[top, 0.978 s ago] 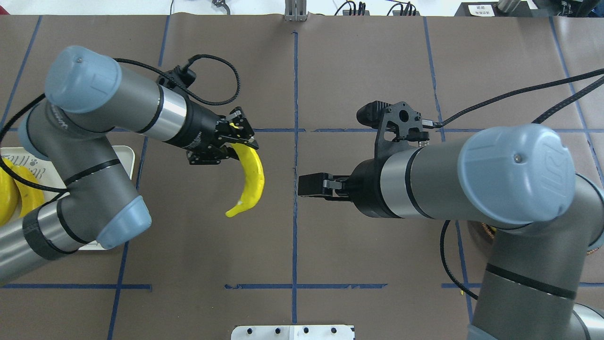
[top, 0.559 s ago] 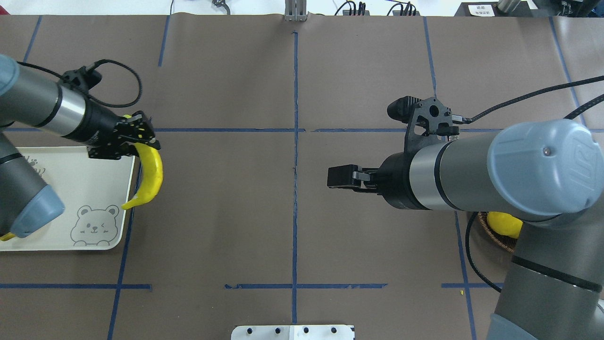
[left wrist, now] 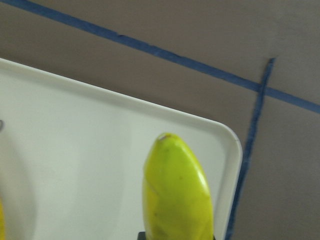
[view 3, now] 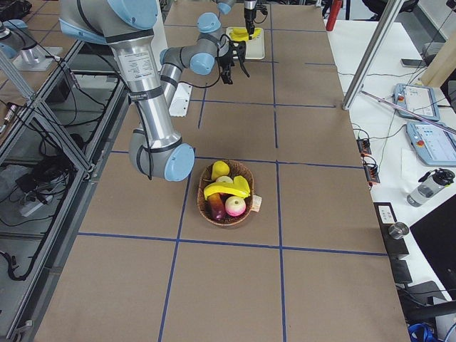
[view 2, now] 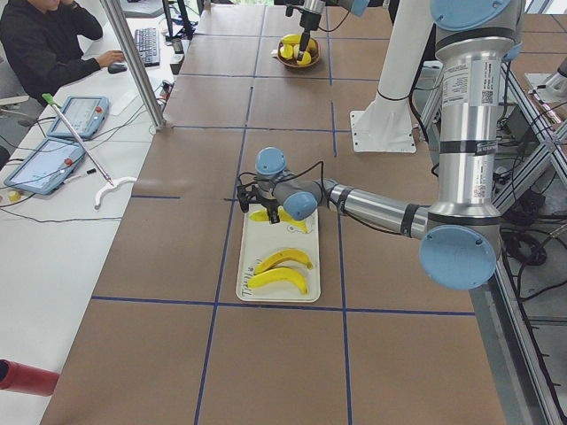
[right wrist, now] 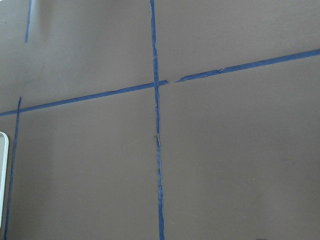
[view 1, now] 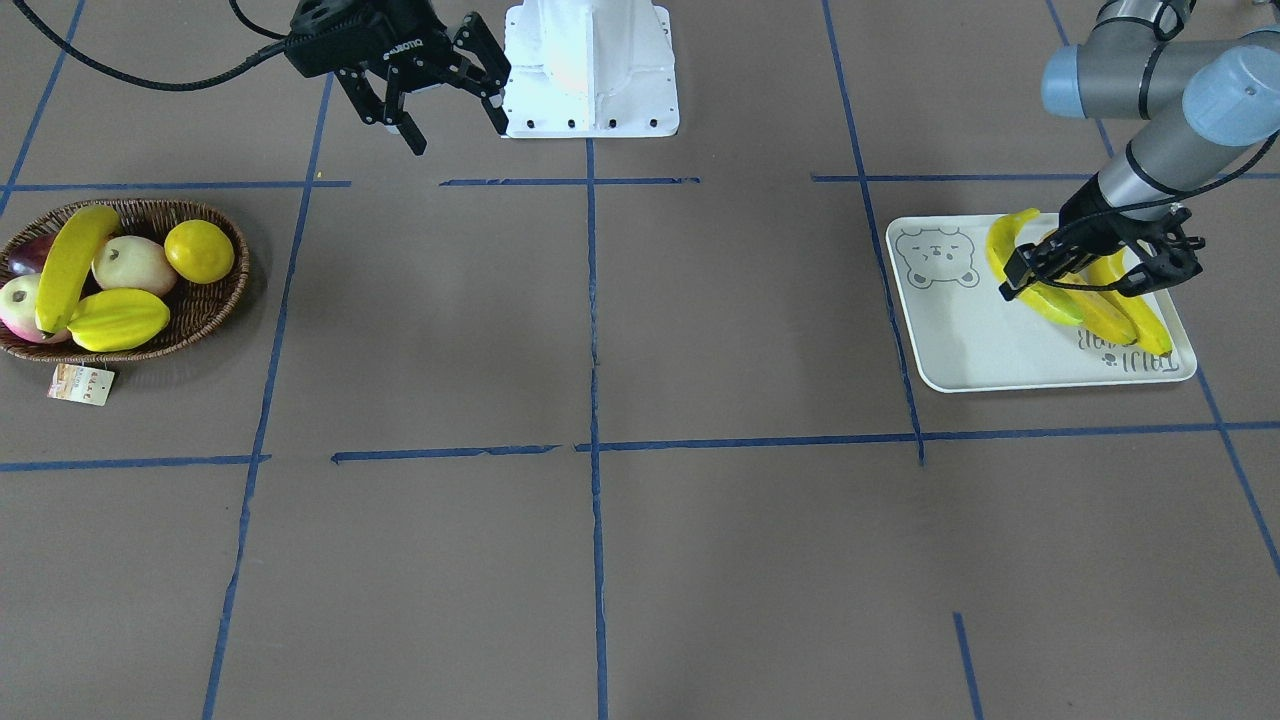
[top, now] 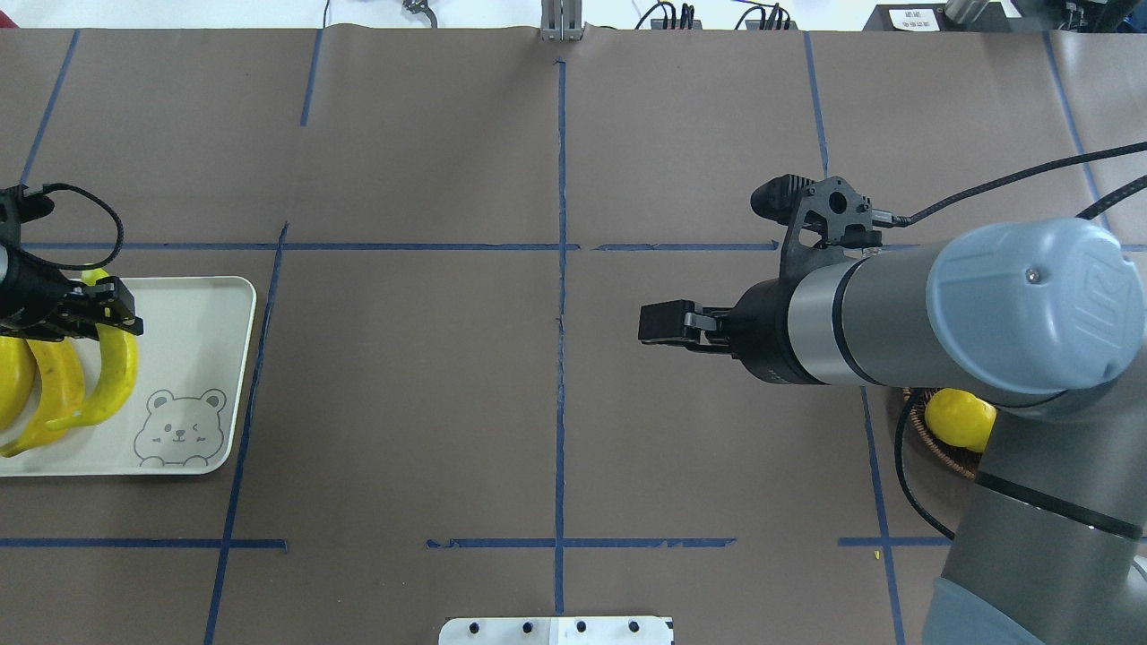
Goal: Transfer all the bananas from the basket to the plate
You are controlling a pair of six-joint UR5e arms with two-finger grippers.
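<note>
My left gripper (top: pixel 90 309) is shut on a banana (top: pixel 115 372) and holds it over the off-white bear plate (top: pixel 197 340), next to two bananas (top: pixel 49 394) that lie on it. The front view shows the same gripper (view 1: pixel 1085 265), held banana (view 1: pixel 1005 245) and plate (view 1: pixel 960 340). The left wrist view shows the banana's tip (left wrist: pixel 175 190) above the plate's corner (left wrist: pixel 75 150). One banana (view 1: pixel 65 265) lies in the wicker basket (view 1: pixel 215 300). My right gripper (view 1: pixel 455 125) is open and empty, in the air near the robot's base, far from the basket.
The basket also holds a round lemon (view 1: pixel 200 250), a starfruit (view 1: pixel 118 318) and two apples (view 1: pixel 130 262); a paper tag (view 1: pixel 80 385) hangs from it. In the overhead view my right arm (top: pixel 986 313) hides most of the basket (top: pixel 941 452). Blue tape lines cross the brown table.
My left gripper has carried the banana left from near the table's middle to over the plate. My right gripper has drawn back to the right, still open.
</note>
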